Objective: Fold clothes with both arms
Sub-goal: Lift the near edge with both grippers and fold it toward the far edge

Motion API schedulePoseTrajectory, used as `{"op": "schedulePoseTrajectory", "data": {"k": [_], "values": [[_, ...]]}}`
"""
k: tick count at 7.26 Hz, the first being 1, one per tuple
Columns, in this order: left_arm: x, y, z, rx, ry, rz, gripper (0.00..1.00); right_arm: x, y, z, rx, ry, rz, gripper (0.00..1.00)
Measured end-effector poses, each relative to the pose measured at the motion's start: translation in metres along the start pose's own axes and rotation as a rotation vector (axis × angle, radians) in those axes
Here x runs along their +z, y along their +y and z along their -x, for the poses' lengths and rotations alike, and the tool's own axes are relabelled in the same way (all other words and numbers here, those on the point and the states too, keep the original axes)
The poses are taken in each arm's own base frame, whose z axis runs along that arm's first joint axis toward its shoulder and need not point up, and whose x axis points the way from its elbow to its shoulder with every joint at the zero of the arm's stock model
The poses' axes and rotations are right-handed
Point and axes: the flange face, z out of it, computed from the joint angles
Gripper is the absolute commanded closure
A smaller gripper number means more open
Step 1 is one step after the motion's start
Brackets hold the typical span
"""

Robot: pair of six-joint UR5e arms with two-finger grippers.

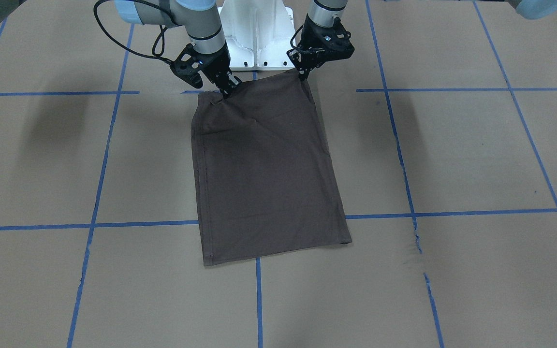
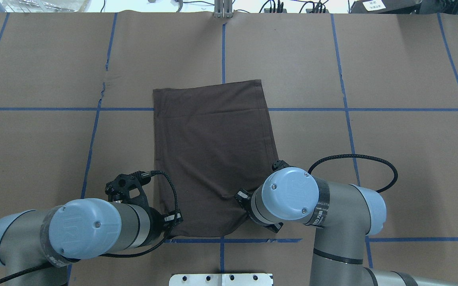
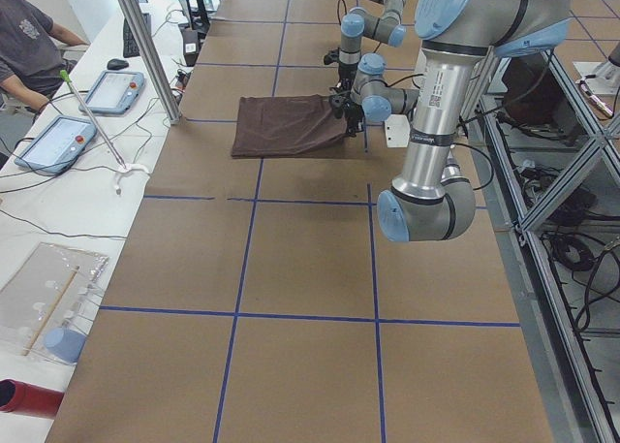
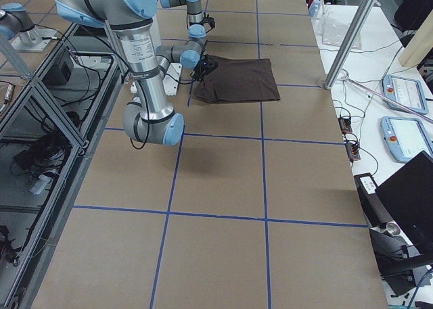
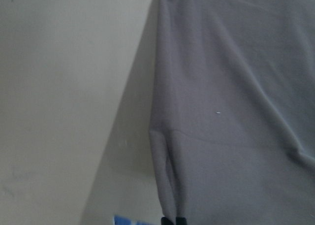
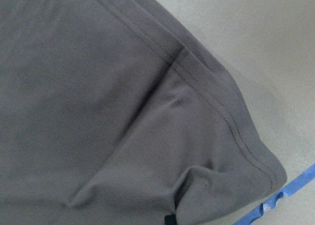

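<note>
We are folding the T-shirt (image 1: 264,169), which is lying flat on the worktop (image 1: 452,154) just in front of the pedestal (image 1: 259,34). It is already narrowed into a rectangle with no sleeves showing. The left arm (image 1: 324,12) and right arm (image 1: 201,24) are each pinching a pedestal-side corner in closed jaws. We are judging that a crosswise fold away from the pedestal remains. No container is showing.

The table (image 1: 452,154) is brown all over, crossed by blue tape lines (image 1: 472,212) that form a grid. A folded dark brown T-shirt (image 1: 264,174) lies on it at the centre of the frame, its long side running top to bottom. The white pedestal (image 1: 258,34) stands at top centre.
</note>
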Motion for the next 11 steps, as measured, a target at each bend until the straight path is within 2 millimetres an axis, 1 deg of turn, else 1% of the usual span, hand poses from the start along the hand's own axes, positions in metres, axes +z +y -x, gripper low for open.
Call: {"op": "schedulePoseTrajectory", "data": {"k": [1, 2, 3, 4, 5, 6, 7, 8, 9, 10, 11], "values": [[-0.006, -0.007, -0.002, -0.006, 0.007, 0.001, 1.00, -0.007, -0.009, 0.008, -0.013, -0.025, -0.006, 1.00], [-0.016, -0.030, -0.006, -0.024, 0.021, -0.027, 1.00, -0.019, -0.025, 0.020, -0.011, -0.057, -0.020, 1.00], [-0.029, -0.061, -0.010, -0.032, 0.038, -0.061, 1.00, -0.033, -0.043, 0.040, -0.003, -0.090, -0.038, 1.00], [-0.040, -0.092, -0.012, -0.024, 0.046, -0.090, 1.00, -0.041, -0.060, 0.065, 0.002, -0.112, -0.055, 1.00], [-0.043, -0.122, -0.017, -0.024, 0.045, -0.122, 1.00, -0.046, -0.076, 0.097, 0.004, -0.124, -0.078, 1.00], [-0.035, -0.150, -0.028, -0.034, 0.042, -0.152, 1.00, -0.045, -0.093, 0.126, 0.006, -0.126, -0.103, 1.00], [-0.021, -0.175, -0.036, -0.045, 0.046, -0.178, 1.00, -0.040, -0.113, 0.151, 0.004, -0.127, -0.127, 1.00], [-0.008, -0.196, -0.038, -0.054, 0.057, -0.196, 1.00, -0.032, -0.132, 0.171, 0.000, -0.130, -0.145, 1.00], [-0.002, -0.210, -0.037, -0.061, 0.064, -0.210, 1.00, -0.023, -0.146, 0.187, -0.003, -0.130, -0.159, 1.00], [-0.001, -0.222, -0.036, -0.070, 0.066, -0.224, 1.00, -0.017, -0.157, 0.199, -0.005, -0.127, -0.170, 1.00], [0.003, -0.241, -0.037, -0.078, 0.067, -0.244, 0.51, -0.012, -0.170, 0.209, -0.011, -0.117, -0.184, 0.81]]}}
